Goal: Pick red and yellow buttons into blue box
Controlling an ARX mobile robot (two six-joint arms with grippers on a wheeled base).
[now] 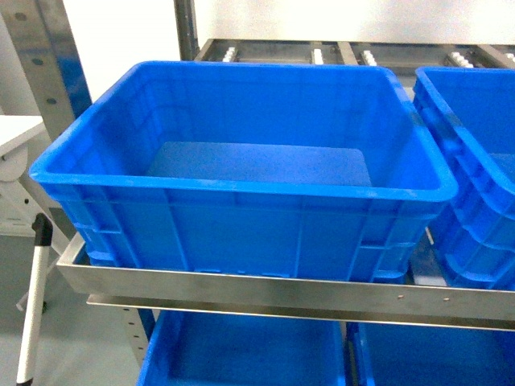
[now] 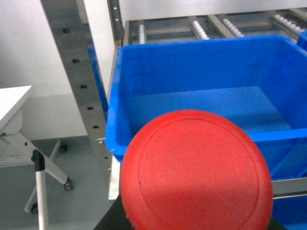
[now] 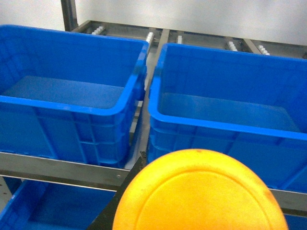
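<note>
The blue box (image 1: 241, 190) stands on the shelf in the middle of the head view, with nothing inside it. Neither gripper shows in the head view. In the left wrist view the red button's round cap (image 2: 196, 172) fills the lower frame right in front of the camera, held in front of and slightly left of the blue box (image 2: 114, 124). The yellow button's cap (image 3: 199, 191) fills the lower right wrist view, held in front of the shelf between the blue box (image 3: 72, 103) and a second bin. Both caps hide the fingers.
A second blue bin (image 1: 475, 161) sits right of the box. A steel shelf rail (image 1: 241, 286) runs along the front, with more blue bins (image 1: 249, 354) below. A perforated steel upright (image 2: 76, 81) and a white folding table (image 2: 12, 103) stand to the left. Roller tracks (image 1: 322, 55) lie behind.
</note>
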